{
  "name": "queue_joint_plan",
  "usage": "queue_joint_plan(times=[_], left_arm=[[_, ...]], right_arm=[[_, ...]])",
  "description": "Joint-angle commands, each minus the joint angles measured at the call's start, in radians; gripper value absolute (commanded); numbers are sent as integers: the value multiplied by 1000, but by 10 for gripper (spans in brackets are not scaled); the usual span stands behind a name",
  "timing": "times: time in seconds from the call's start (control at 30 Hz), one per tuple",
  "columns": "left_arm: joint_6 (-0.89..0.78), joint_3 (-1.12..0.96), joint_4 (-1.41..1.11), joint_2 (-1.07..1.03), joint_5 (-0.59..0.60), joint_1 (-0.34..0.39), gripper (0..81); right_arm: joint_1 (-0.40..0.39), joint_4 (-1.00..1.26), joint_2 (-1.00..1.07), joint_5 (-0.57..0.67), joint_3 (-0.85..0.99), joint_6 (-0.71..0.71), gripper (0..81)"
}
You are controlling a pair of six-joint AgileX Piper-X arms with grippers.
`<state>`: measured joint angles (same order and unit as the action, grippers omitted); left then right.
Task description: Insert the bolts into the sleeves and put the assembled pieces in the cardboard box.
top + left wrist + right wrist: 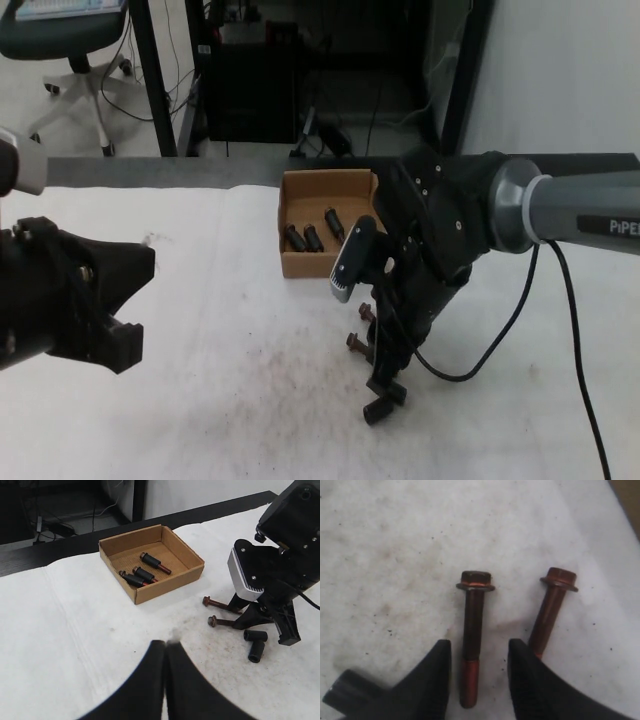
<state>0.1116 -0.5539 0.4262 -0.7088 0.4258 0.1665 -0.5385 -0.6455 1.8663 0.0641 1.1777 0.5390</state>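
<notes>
One bolt (472, 630) lies between the spread right fingers (530, 680).

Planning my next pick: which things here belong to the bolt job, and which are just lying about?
Job: brown cardboard box; three assembled pieces inside; rust-brown metal bolt inside the open right tool; second rust-brown bolt beside it; two black cylindrical sleeves.
Lying about: dark office chair; white cloth bench cover.

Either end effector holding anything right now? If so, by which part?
Nothing held. The right end effector is open, straddling the threaded end of a bolt without touching it; the left end effector is shut and empty.
</notes>
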Motion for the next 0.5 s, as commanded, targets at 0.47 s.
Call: queue_joint_plan(times=[0.47], left_arm=[[1, -1, 5, 8, -5, 2, 3]], right_arm=[[2, -2, 55, -6, 39, 17, 305]])
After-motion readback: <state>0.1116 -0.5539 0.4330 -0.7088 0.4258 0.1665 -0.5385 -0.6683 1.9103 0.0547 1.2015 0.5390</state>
